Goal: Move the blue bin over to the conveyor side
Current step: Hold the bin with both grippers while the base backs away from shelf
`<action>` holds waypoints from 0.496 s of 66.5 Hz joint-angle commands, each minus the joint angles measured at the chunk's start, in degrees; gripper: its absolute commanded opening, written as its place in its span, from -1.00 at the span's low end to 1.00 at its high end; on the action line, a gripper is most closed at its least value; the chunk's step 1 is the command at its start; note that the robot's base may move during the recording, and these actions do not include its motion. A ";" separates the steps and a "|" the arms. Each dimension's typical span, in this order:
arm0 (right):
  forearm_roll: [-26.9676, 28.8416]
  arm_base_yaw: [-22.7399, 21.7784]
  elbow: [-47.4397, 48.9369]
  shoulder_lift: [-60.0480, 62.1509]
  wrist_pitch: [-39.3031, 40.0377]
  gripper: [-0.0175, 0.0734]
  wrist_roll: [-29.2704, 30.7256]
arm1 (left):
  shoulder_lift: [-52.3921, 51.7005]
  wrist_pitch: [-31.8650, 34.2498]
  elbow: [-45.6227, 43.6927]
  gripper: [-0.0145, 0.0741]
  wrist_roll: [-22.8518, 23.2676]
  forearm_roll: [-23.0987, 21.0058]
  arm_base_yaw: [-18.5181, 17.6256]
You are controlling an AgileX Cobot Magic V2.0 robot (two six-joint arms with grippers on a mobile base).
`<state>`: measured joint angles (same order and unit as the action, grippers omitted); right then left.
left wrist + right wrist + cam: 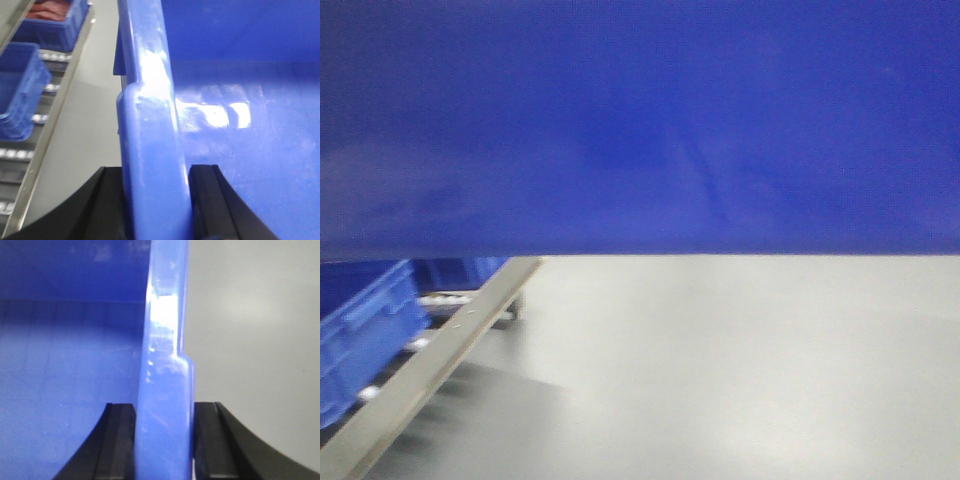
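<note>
Left of the large glossy blue plastic bin (640, 120), the long conveyor (430, 370) runs at a slant with its brushed steel side rail and pale rollers (40, 118). It stands apart from the bin, with a strip of pale grey surface (740, 370) between them. Two smaller blue plastic crates sit on the rollers: one (17, 90) roughly level with the bin's left wall, and another (55, 25) farther along with something reddish inside.

The left pincer (155, 200) is closed narrow on the bin's thick left rim, with one black finger (102, 205) outside the wall and the other (207, 200) inside. The bin's smooth wall fills the upper half of the front view. Whether its base touches the surface cannot be told.

The right pincer (164, 440) clamps the bin's right rim in the same way, with one black finger (120, 440) inside and one (210, 440) outside. The pale grey surface lies beyond that wall.
</note>
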<state>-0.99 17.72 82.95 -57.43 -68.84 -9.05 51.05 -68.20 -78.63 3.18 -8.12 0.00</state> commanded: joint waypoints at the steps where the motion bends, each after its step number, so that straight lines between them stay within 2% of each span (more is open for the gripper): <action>1: -5.81 -0.43 0.75 1.05 5.06 -0.79 0.53 | -0.04 5.16 -0.92 -0.71 -0.96 3.30 0.00; 33: -5.81 -0.43 0.75 1.05 5.06 -0.79 0.53 | 0.07 9.16 -0.92 -0.71 -0.96 3.30 0.00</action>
<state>-1.09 17.72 82.95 -57.43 -68.84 -9.05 51.81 -65.78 -78.63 3.07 -8.12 0.00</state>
